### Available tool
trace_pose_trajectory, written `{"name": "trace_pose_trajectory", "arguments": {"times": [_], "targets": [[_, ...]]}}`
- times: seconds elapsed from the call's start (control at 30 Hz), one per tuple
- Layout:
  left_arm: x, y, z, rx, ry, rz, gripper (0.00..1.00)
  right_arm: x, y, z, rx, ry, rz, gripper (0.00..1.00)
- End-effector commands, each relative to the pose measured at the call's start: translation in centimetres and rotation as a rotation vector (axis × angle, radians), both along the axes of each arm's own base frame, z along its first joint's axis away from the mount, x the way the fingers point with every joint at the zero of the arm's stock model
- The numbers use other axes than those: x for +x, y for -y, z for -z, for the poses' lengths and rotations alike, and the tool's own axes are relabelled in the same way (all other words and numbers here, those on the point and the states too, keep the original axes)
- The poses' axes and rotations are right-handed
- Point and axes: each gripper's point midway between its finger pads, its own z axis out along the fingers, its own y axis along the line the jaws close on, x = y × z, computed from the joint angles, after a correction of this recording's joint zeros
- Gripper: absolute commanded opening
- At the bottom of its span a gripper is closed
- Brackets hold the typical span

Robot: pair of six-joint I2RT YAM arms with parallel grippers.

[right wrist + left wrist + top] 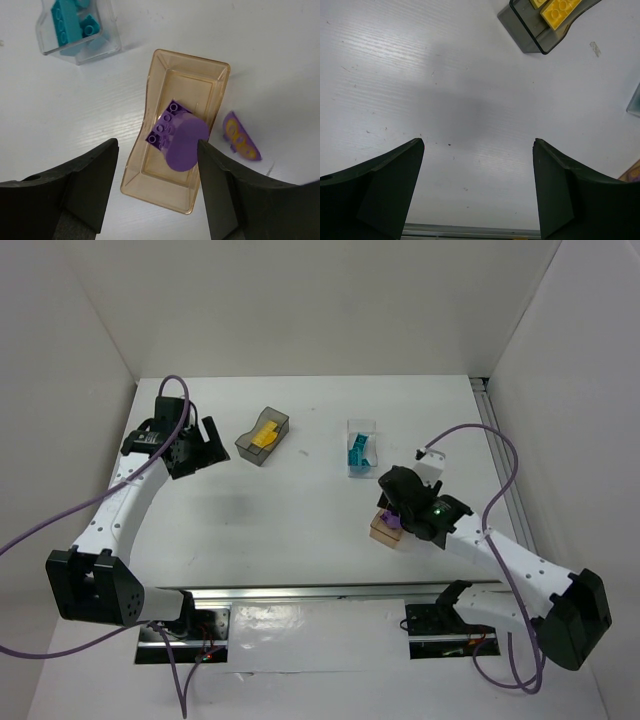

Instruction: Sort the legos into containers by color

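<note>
My right gripper (157, 150) hangs open over the amber-peach container (150, 100). In it lie a purple studded lego (162, 131) and a rounded purple lego (186, 142), whose edge lines up with my right finger. Another purple lego with yellow markings (240, 136) lies on the table just right of that container. The clear container (107, 42) holds teal legos (65, 22). The smoky grey container (530, 30) holds yellow legos (560, 10). My left gripper (477, 150) is open over bare table, near and left of the grey container, with nothing between its fingers.
From above, the grey container (263, 436) and the clear one (361, 447) stand mid-table. The amber one (385, 530) sits nearer the front, partly under the right arm. White walls close in the table on three sides. A metal rail (300, 592) runs along the near edge.
</note>
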Motion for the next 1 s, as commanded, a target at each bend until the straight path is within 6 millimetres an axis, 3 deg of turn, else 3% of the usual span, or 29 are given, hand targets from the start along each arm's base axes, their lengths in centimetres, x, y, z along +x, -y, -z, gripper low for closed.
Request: {"name": "trace_pose_trajectory", "arguments": {"times": [0.0, 0.17, 0.27, 0.4, 0.47, 0.6, 0.77, 0.83, 0.97], "targets": [[0.5, 0.0, -1.2, 0.014, 0.037, 0.026, 0.93, 0.9, -0.1, 1.1, 0.026, -0.041, 0.013, 0.71], [0.5, 0.0, -1.2, 0.014, 0.037, 0.026, 0.93, 0.0, 2.0, 1.9, 0.037, -0.072, 0.104, 0.70], [0.5, 0.0, -1.2, 0.014, 0.037, 0.026, 0.93, -1.4, 4.8, 2.5, 0.090, -0.075, 0.242, 0.63], [0.4, 0.3, -0.5, 0.021, 0.019, 0.043, 0.93, -2.6, 7.6, 3.3, 0.152, -0.070, 0.353, 0.63], [0.5, 0.3, -0.3, 0.021, 0.019, 0.043, 0.93, -3.4, 8.8, 5.2, 0.182, -0.158, 0.384, 0.63], [0.4, 0.3, -0.3, 0.026, 0.019, 0.050, 0.93, -2.5, 11.0, 6.3, 0.217, -0.220, 0.449, 0.63], [0.7, 0.1, -0.4, 0.040, 0.021, 0.050, 0.93, -2.6, 13.9, 9.5, 0.275, -0.336, 0.476, 0.63], [0.9, -0.1, -0.8, 0.053, 0.032, 0.052, 0.93, -1.7, 14.1, 9.5, 0.289, -0.304, 0.443, 0.64], [1.2, -0.1, -0.5, 0.053, 0.023, 0.052, 0.93, -1.6, 12.7, 9.8, 0.311, -0.293, 0.361, 0.69]]}}
